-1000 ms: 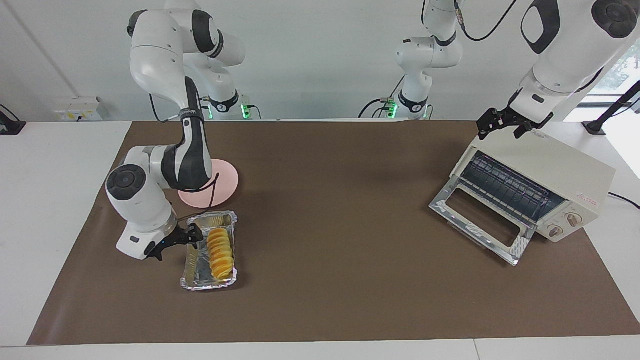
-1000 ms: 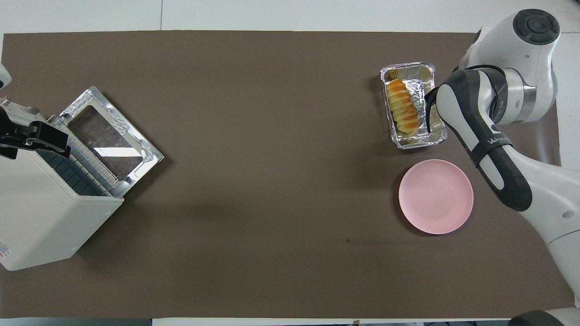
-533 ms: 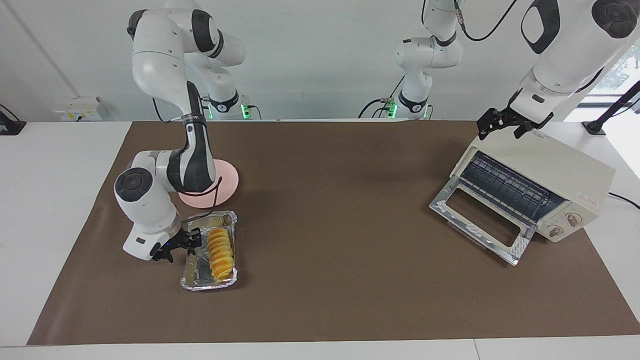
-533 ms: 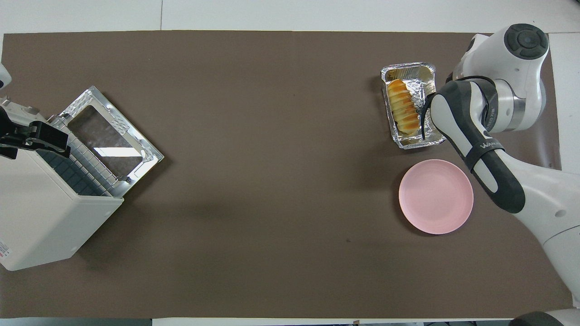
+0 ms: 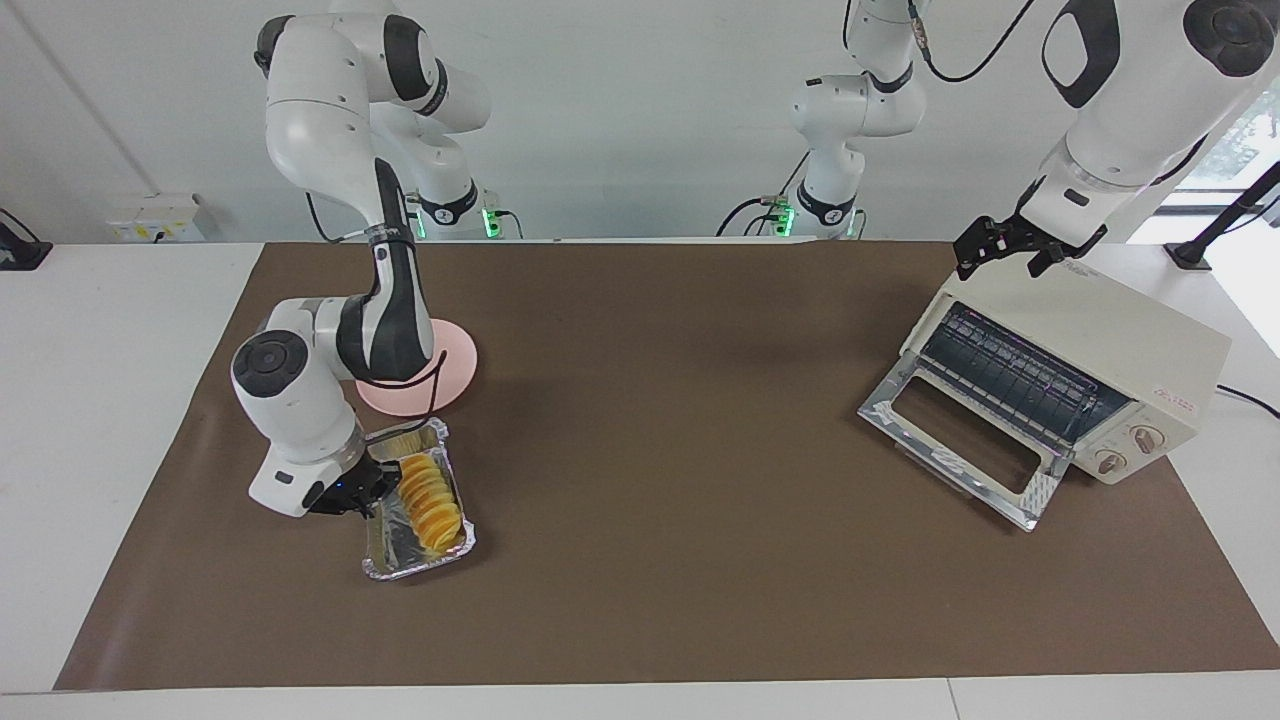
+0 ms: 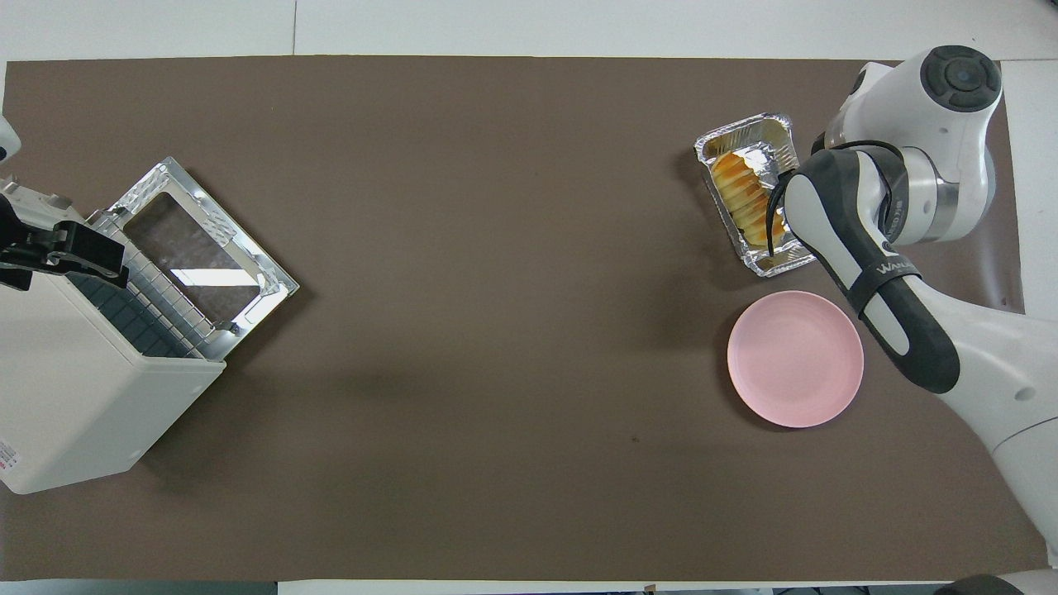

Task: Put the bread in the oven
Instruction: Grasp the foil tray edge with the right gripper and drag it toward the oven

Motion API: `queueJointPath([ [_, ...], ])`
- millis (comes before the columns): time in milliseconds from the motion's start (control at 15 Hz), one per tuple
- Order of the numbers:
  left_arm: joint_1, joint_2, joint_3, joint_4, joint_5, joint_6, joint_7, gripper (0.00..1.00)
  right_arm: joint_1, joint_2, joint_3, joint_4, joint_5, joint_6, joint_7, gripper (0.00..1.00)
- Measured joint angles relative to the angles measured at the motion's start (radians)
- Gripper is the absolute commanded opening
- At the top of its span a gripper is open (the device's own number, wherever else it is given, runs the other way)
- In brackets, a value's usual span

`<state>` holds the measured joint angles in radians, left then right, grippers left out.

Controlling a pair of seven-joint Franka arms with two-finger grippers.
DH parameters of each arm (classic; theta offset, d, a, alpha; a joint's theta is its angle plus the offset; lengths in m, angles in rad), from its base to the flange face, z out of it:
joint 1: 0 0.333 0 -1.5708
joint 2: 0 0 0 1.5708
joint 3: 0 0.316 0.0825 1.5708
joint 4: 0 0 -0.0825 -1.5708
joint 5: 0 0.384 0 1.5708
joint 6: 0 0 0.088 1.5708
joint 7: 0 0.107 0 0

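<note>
The bread (image 5: 432,495), a yellow-orange ridged loaf, lies in a crinkled foil tray (image 5: 400,562) toward the right arm's end of the table; it also shows in the overhead view (image 6: 744,198). My right gripper (image 5: 372,487) is low at the tray's long rim and shut on it; the tray (image 6: 773,263) sits skewed. In the overhead view the arm hides this gripper. The cream-white oven (image 5: 1100,330) stands at the left arm's end, its glass door (image 5: 950,440) folded down open and the rack showing. My left gripper (image 5: 1000,255) waits, open, over the oven's top edge.
A round pink plate (image 5: 450,375) lies beside the tray, nearer to the robots, partly hidden by the right arm. A brown mat (image 5: 660,450) covers the table between tray and oven. The oven (image 6: 74,397) sits turned at an angle, door (image 6: 198,248) toward the table's middle.
My right gripper has moved in to the tray's rim and closed on it. The tray has turned, its end nearer the robots swinging toward the gripper. The left arm has not moved.
</note>
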<state>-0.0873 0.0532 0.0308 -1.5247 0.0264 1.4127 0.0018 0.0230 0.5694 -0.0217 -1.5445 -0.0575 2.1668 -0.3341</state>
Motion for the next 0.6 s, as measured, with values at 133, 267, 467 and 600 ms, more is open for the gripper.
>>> queueJointPath([
  [133, 0.000, 0.000, 0.000, 0.000, 0.000, 0.000, 0.000, 1.00, -0.001, -0.005, 0.000, 0.016, 0.009, -0.036, 0.000, 0.00],
  [267, 0.000, 0.000, 0.000, 0.000, 0.000, 0.000, 0.000, 1.00, 0.000, -0.015, 0.000, 0.065, 0.067, -0.122, 0.000, 0.00],
  [467, 0.000, 0.000, 0.000, 0.000, 0.000, 0.000, 0.000, 1.00, 0.007, -0.026, 0.003, 0.145, 0.124, -0.248, 0.036, 0.00],
  [600, 0.000, 0.000, 0.000, 0.000, 0.000, 0.000, 0.000, 1.00, 0.030, -0.027, 0.009, 0.204, 0.130, -0.326, 0.131, 0.00],
])
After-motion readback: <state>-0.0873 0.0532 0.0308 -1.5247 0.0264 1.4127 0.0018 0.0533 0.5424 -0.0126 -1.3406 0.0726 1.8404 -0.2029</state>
